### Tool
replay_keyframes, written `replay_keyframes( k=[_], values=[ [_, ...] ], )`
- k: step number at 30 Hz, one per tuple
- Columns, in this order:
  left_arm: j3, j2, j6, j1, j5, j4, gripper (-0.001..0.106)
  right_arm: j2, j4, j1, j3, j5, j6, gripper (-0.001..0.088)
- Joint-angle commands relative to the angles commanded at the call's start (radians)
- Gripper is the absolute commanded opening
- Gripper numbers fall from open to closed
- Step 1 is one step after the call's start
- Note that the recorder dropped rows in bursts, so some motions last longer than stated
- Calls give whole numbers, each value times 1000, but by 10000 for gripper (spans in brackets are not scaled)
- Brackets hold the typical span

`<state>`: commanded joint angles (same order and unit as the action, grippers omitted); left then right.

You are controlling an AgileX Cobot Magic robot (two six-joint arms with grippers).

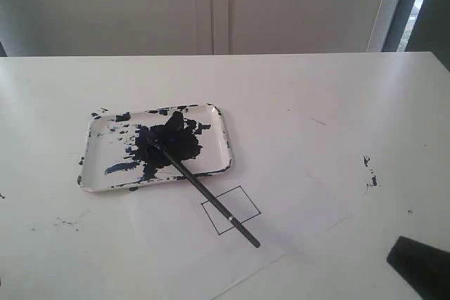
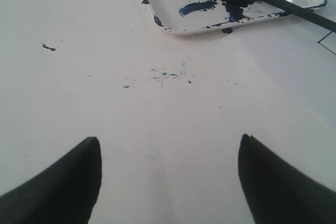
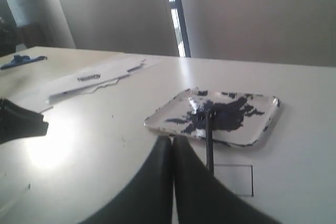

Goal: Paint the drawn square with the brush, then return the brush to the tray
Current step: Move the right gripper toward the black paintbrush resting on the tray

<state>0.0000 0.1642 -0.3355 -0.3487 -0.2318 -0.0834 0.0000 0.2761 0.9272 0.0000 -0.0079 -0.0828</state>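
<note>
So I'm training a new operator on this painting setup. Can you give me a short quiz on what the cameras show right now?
1. True or false: the drawn square is already filled with paint.
2. Where does the tip of the brush rest? A) in the dark paint on the tray; B) on the bare table; C) lifted in the air.
3. Fill in: the left tool stands ___ and holds nothing, while the right tool is shut.

Key:
1. False, its inside is white.
2. A.
3. open.
</note>
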Motion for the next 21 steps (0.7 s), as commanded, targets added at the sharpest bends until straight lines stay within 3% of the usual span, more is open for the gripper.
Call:
replay_keyframes(
  k=[5, 10, 21],
  values=[
    [0, 0, 0, 0, 0, 0, 749, 0, 0, 0, 0, -130, 35, 0],
    [0, 0, 0, 0, 0, 0, 749, 0, 0, 0, 0, -128, 199, 0],
    [0, 0, 0, 0, 0, 0, 749, 0, 0, 0, 0, -101, 199, 0]
  ],
)
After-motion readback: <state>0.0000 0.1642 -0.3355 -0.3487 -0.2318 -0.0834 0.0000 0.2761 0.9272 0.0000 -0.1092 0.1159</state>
